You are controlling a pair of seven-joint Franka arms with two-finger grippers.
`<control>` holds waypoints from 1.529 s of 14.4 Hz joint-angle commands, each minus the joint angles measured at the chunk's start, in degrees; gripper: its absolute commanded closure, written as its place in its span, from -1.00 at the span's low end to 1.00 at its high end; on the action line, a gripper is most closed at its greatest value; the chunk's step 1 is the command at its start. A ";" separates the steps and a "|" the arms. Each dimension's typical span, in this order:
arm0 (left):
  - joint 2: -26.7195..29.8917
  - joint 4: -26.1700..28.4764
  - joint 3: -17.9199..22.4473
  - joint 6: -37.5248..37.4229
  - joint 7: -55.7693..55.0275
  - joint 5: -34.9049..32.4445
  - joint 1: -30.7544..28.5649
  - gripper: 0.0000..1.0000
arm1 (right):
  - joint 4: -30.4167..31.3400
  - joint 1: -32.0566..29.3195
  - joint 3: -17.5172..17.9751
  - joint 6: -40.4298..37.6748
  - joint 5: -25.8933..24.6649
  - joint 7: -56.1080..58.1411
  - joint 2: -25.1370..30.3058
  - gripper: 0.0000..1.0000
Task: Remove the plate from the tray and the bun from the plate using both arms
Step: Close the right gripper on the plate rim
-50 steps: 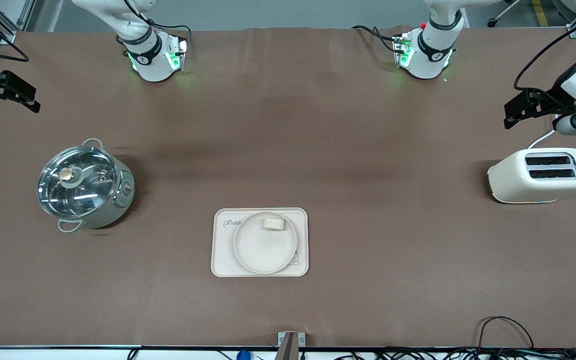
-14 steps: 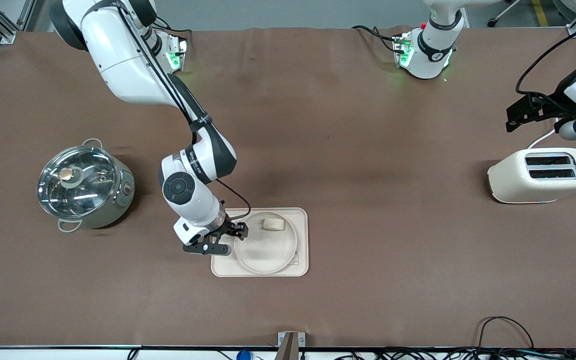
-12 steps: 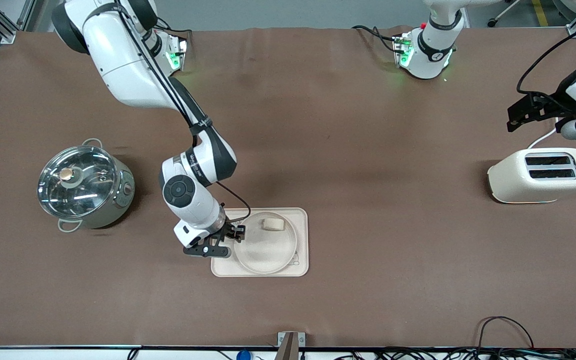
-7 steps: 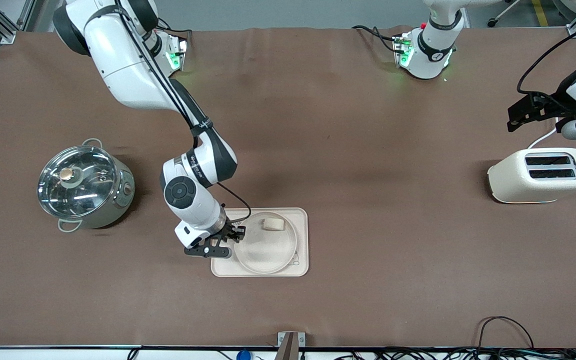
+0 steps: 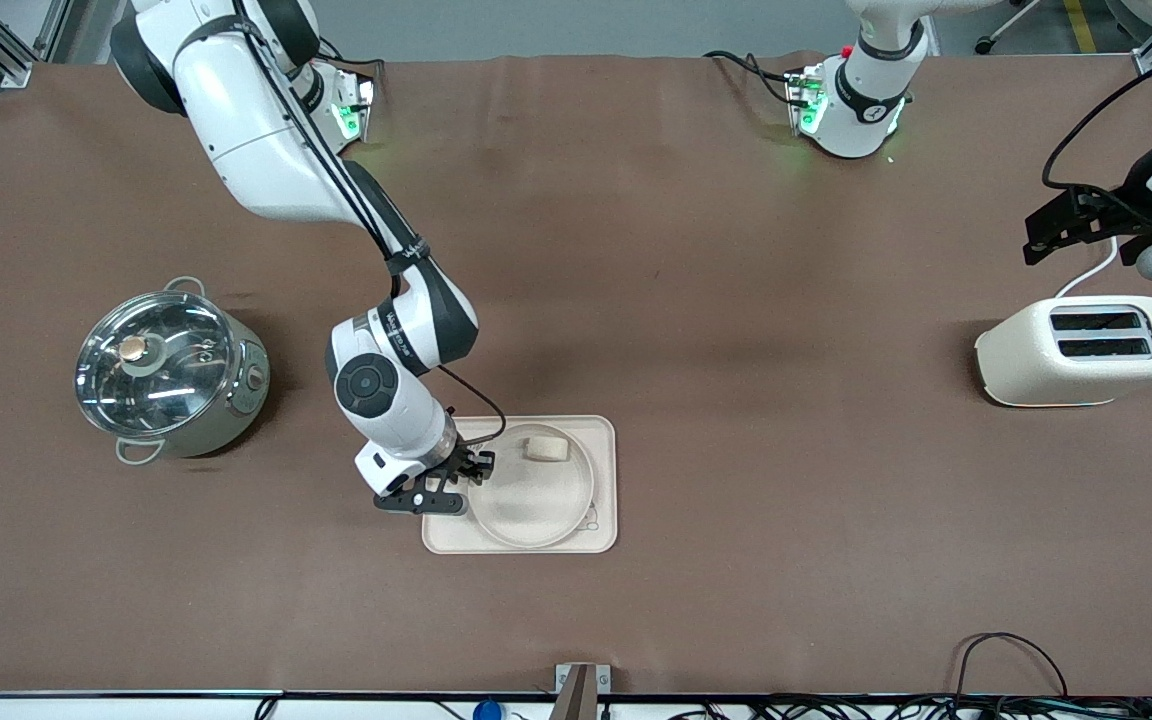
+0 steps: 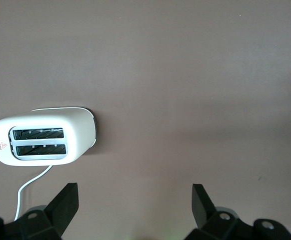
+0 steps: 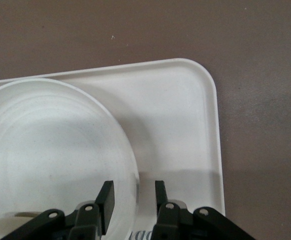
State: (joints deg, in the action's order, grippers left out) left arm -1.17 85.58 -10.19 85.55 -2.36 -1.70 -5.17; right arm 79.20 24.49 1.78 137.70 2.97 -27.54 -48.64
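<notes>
The right gripper (image 5: 463,478) hovers part open over the plate (image 5: 533,490) rim at its nine o'clock edge, the plate on the tray (image 5: 604,500), the bun (image 5: 545,449) at twelve; the spread left gripper (image 5: 1061,228) waits over the table by the toaster (image 5: 1081,350).

The only sign that could be made out was a small red warning triangle on the top of the white toaster (image 5: 1081,350), beside its two slots. The lettering on the right arm's (image 5: 406,330) dark wrist band was too small to read.
</notes>
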 commanded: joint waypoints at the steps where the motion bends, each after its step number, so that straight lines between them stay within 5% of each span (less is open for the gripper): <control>1: 0.11 -0.32 -0.18 0.32 -0.54 -0.24 -0.10 -1.00 | -0.72 -0.05 0.41 1.42 -0.95 -0.15 -1.02 0.19; 14: 0.03 -0.32 -0.18 3.75 -0.45 0.03 -0.10 -1.00 | -0.28 -0.32 0.41 4.06 -0.78 0.03 -2.07 0.41; 16: 0.11 -0.32 -0.18 3.92 -0.45 -0.32 -0.10 -1.00 | 0.34 -0.40 0.41 4.51 -0.78 0.03 -2.07 0.56; 18: 0.38 -0.32 -0.18 3.92 -0.10 -0.33 -0.10 -1.00 | 0.34 -0.41 0.41 4.42 -0.43 -0.23 -1.99 0.92; 22: 0.03 -0.06 -0.27 3.75 -0.27 -0.24 0.25 -1.00 | -0.10 -1.02 0.85 3.45 0.45 -0.41 -1.55 0.99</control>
State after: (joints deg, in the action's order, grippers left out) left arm -1.20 85.59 -10.27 89.28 -2.36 -1.69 -5.11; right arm 78.98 24.52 1.78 141.48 3.27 -27.60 -50.53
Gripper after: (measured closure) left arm 0.000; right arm 0.960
